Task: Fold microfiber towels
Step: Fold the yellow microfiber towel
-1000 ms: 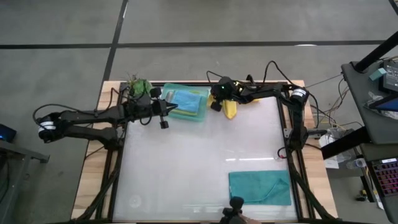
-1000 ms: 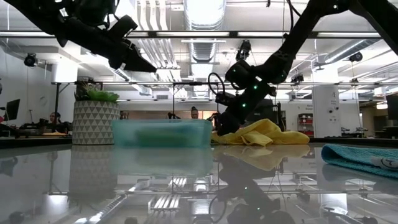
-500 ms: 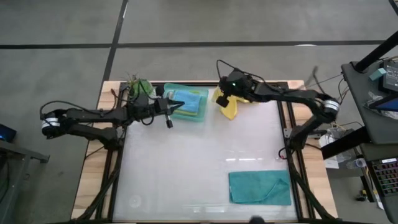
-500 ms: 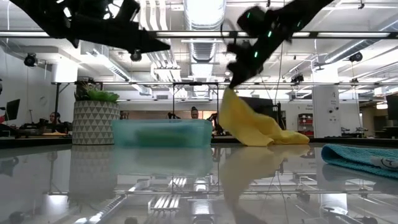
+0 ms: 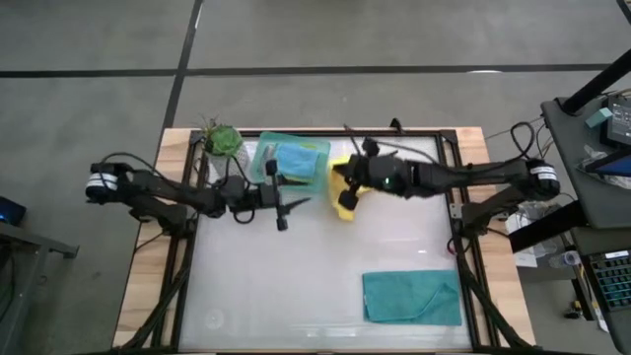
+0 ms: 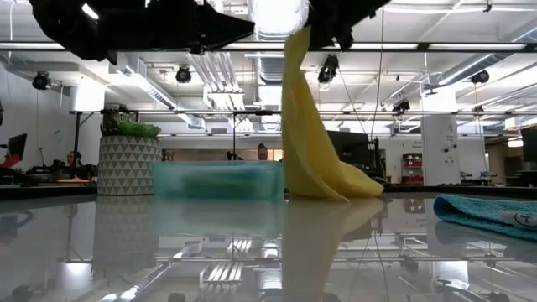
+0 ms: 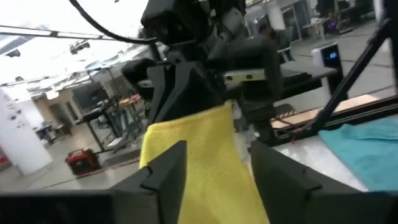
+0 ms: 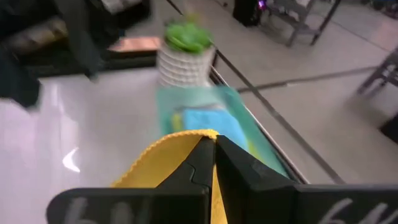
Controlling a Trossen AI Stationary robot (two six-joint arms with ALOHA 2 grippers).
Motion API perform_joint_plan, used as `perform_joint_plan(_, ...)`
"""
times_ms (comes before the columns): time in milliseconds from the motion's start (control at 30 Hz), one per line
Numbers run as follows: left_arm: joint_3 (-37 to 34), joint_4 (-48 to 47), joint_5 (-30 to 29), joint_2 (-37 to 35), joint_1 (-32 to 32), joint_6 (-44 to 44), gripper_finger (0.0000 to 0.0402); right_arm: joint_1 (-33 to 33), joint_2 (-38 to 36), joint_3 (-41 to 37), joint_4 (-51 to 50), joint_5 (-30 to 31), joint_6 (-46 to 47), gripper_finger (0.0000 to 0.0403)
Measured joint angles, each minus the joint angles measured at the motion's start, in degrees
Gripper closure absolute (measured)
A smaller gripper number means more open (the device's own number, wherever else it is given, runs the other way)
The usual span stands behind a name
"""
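Observation:
A yellow towel hangs from my right gripper, which is shut on its upper end above the table's far middle. My left gripper is open. It is level with the towel on its left side, and its fingers frame the towel without touching it. A teal towel lies flat at the near right. A light blue towel lies in the mint tray. My right gripper pinches the yellow towel's hemmed upper edge between its two shut fingers, reaching in from the table's right side. The towel hangs below the fingers in a long slack fold. Its lower end rests bunched on the table.
A potted plant stands at the far left corner beside the tray. Bare glossy table lies between the arms and the near edge. Cables run along the far right rim.
My right gripper has risen and come toward the table's middle and near side. It has drawn the yellow towel up from a heap into a hanging strip whose lower end stays on the table. My left gripper has moved right toward the towel and opened.

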Motion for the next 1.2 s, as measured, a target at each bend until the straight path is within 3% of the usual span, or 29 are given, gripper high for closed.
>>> perform_joint_plan(200,2.6,2.9,-11.0,6.6,-6.3,0.1,0.0195,6.4,3.9,3.3,2.8,8.0,4.0,0.0394)
perform_joint_plan(333,6.3,2.9,-18.9,10.8,-10.4,0.1,0.0174,8.0,7.0,7.6,2.9,9.9,6.6,0.0394)
perform_joint_plan(500,10.4,2.9,-43.8,14.6,-15.5,3.5,0.0156,8.7,11.0,13.0,1.1,10.0,7.5,0.0394)
perform_joint_plan(567,11.5,2.8,-49.5,15.3,-17.0,5.6,0.0153,8.7,12.3,15.3,-0.9,10.1,7.4,0.0394)
perform_joint_plan(667,12.4,2.8,-52.0,15.9,-18.5,4.1,0.0153,8.7,14.0,18.1,-3.0,12.2,7.4,0.0394)
perform_joint_plan(900,13.9,2.8,-65.6,20.2,-19.0,1.1,0.0153,8.7,17.3,22.2,-3.9,16.5,8.8,0.0394)
perform_joint_plan(1200,19.9,3.2,-69.7,25.6,-17.1,4.9,0.0153,8.7,17.2,22.5,-5.1,16.5,9.3,0.0394)
